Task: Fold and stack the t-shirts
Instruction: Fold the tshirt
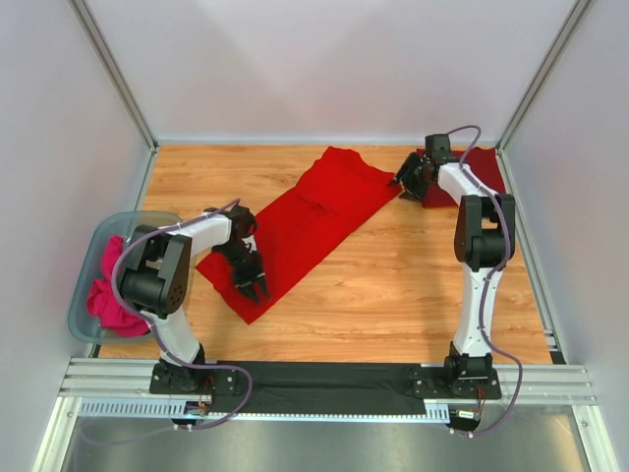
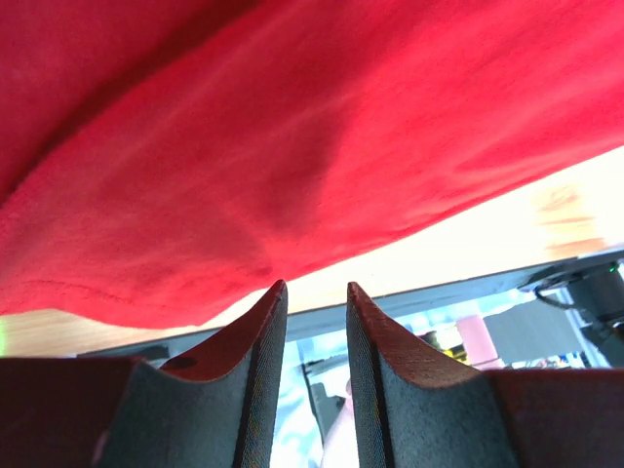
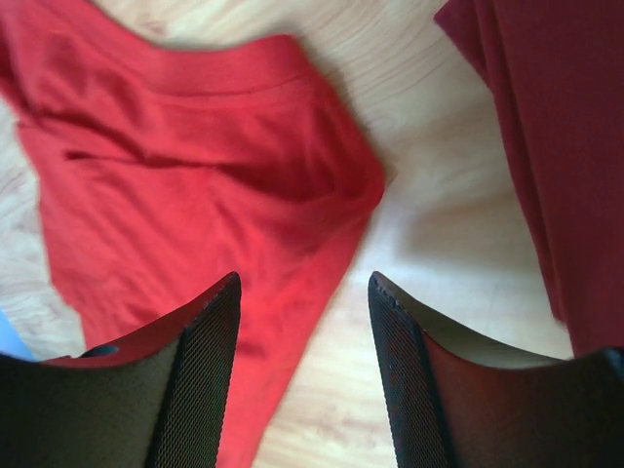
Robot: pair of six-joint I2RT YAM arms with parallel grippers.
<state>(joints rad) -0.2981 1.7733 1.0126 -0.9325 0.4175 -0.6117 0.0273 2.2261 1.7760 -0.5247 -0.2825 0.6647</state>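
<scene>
The 2 left fingers (image 2: 258, 370) stand a narrow gap apart, and nothing is caught between them. Just past their tips runs the hemmed edge of the bright red shirt (image 2: 292, 146), which fills everything beyond them. Whether the tips touch the cloth cannot be told. From above, these fingers (image 1: 252, 285) sit over the near corner of that shirt (image 1: 305, 221), which lies flat on the table (image 1: 393, 285) and stretches away from them in a long slanted strip.

The 2 right fingers (image 3: 200, 380) are spread wide and hold nothing, with bare table (image 3: 439, 224) showing between them. Ahead of them and off to their left lies the rumpled far end of the bright red shirt (image 3: 195, 195). Off to their right lies the maroon shirt (image 3: 546, 127), folded, with its edge just beside that finger.

Well away from the left fingers, past that arm's elbow, a clear bin (image 1: 93, 256) holds a bunched pink cloth (image 1: 110, 300).
</scene>
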